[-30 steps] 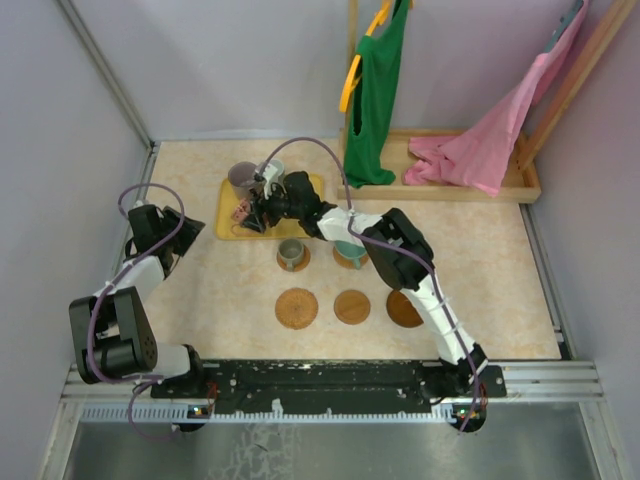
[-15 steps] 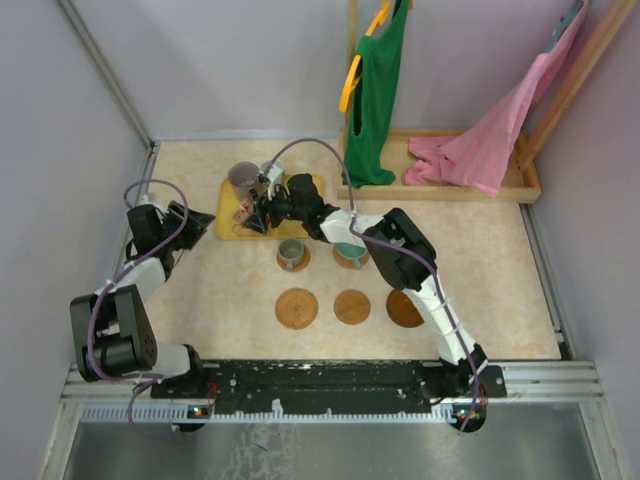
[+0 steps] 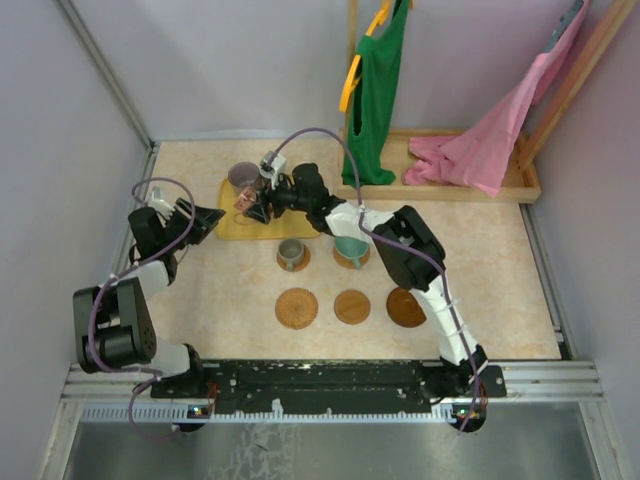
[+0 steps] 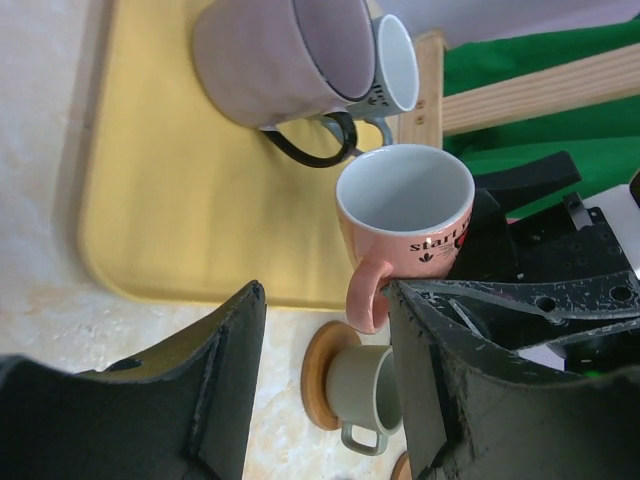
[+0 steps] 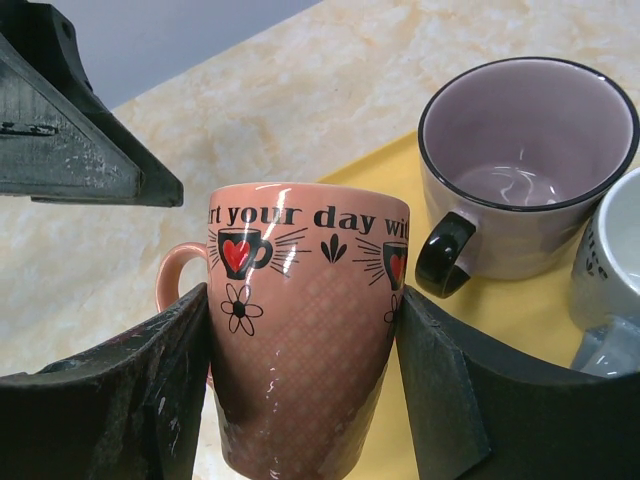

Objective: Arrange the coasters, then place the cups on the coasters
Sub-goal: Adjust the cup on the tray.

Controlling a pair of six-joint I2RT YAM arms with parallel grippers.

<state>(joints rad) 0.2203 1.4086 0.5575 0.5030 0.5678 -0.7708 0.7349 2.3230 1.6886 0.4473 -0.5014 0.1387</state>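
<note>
My right gripper (image 5: 300, 385) is shut on a pink printed cup (image 5: 300, 320), held upright above the left part of the yellow tray (image 3: 228, 230). The same pink cup (image 4: 405, 210) shows in the left wrist view, just beyond my open left gripper (image 4: 325, 300), which has nothing between its fingers. In the top view the left gripper (image 3: 212, 216) sits at the tray's left edge, close to the pink cup (image 3: 243, 207). A grey cup (image 3: 291, 252) and a teal cup (image 3: 351, 249) each stand on a coaster. Three bare coasters (image 3: 297, 308) (image 3: 352, 306) (image 3: 405, 307) lie in a nearer row.
A lilac mug (image 5: 525, 165) with a black handle and a white mug (image 5: 612, 262) stand on the tray's far end. A wooden rack base (image 3: 440, 190) with a green garment (image 3: 375, 95) and a pink one (image 3: 490, 140) fills the back right. Walls close both sides.
My left gripper has swung right, toward the tray and the pink cup. The right gripper has drawn the pink cup slightly back and up.
</note>
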